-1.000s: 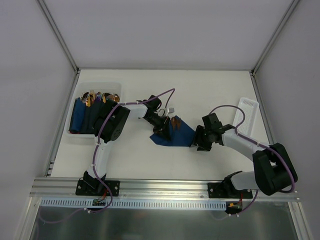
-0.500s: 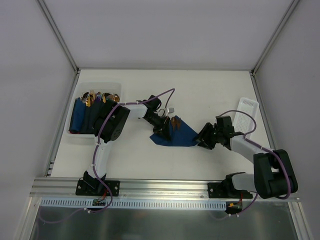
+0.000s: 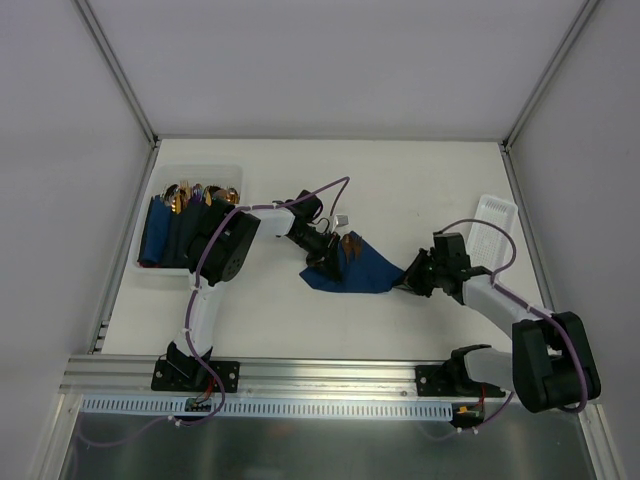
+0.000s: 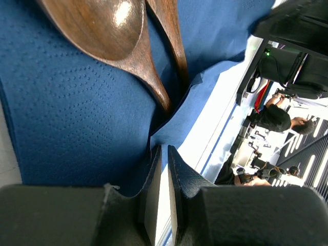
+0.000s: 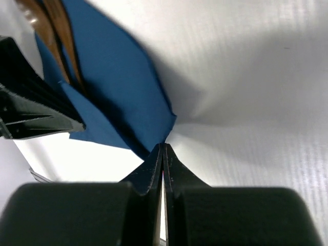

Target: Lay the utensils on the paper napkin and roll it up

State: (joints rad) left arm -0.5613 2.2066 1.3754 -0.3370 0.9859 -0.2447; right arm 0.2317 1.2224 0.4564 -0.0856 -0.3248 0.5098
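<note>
Paper napkin: the navy paper napkin (image 3: 365,270) lies mid-desk between the two arms, spread flat except for a raised fold beside the utensils and a lifted right corner.
Utensils: the utensils (image 4: 102,25), a spoon bowl and a slimmer handle beside it, both bronze-gold, rest on the napkin's far left part, touching the paper.
Left hand: the left hand (image 4: 164,149) is low over the napkin's left part, just near of the utensils. Its fingers (image 4: 182,177) stand close together with a slim bright gap between them. The napkin's fold rises right at their tips; it cannot be told whether paper is pinched there.
Right hand: the right hand (image 5: 163,146) is at the napkin's right corner, fingers pressed together and clamped on that corner, which is raised off the desk with a shadow beneath.
Desk: the white desk (image 3: 400,180) carries everything.
Bin: a pale bin (image 3: 200,168) at far left holds more navy napkins and gold cutlery.
Tray: a white tray (image 3: 497,225) lies at the right edge, apart from the napkin.
</note>
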